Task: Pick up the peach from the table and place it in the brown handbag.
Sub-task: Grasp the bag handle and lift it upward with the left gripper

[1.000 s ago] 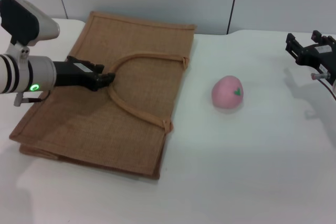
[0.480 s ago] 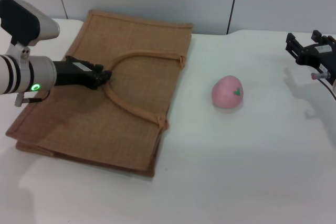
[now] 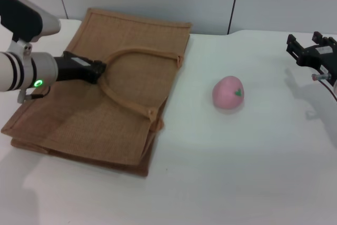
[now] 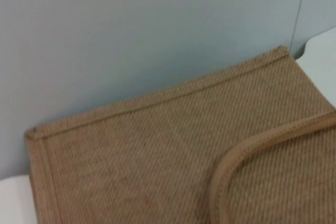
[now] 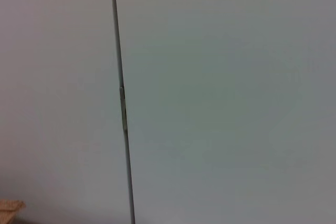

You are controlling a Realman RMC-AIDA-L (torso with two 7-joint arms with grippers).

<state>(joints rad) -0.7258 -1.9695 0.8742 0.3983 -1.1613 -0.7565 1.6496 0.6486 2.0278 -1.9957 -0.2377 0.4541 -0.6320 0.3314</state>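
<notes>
Lying flat on the table [image 3: 221,183], the brown handbag [image 3: 73,114] occupies the left side of the surface, reaching from near the far edge toward the middle, with its mouth edge facing the centre of the table. The left gripper [image 3: 95,71] sits at the top of the upper strap handle [image 3: 138,52], low over the bag's panel; the fingertips meet the strap at its curve, and the gripper appears clamped on the strap, though the contact itself is too dark to confirm with certainty. Along the mouth edge the upper panel is offset from the lower one, which suggests the bag is being drawn open. The left wrist view shows only woven jute, an arc of strap, bits of white table and the wall behind. The peach [image 3: 228,93] rests on the bare table right of centre, well apart from the bag and from both grippers, green leaf mark facing right. The right gripper [image 3: 305,51] hovers near the far right edge of the table, fingers spread and holding nothing; its wrist camera sees only the wall panels and a corner of the bag. Task status: the peach has not been picked up and the bag is not yet open enough to receive it. Remaining steps, as judged: open the mouth, grasp the peach, carry it across, release it inside
</notes>
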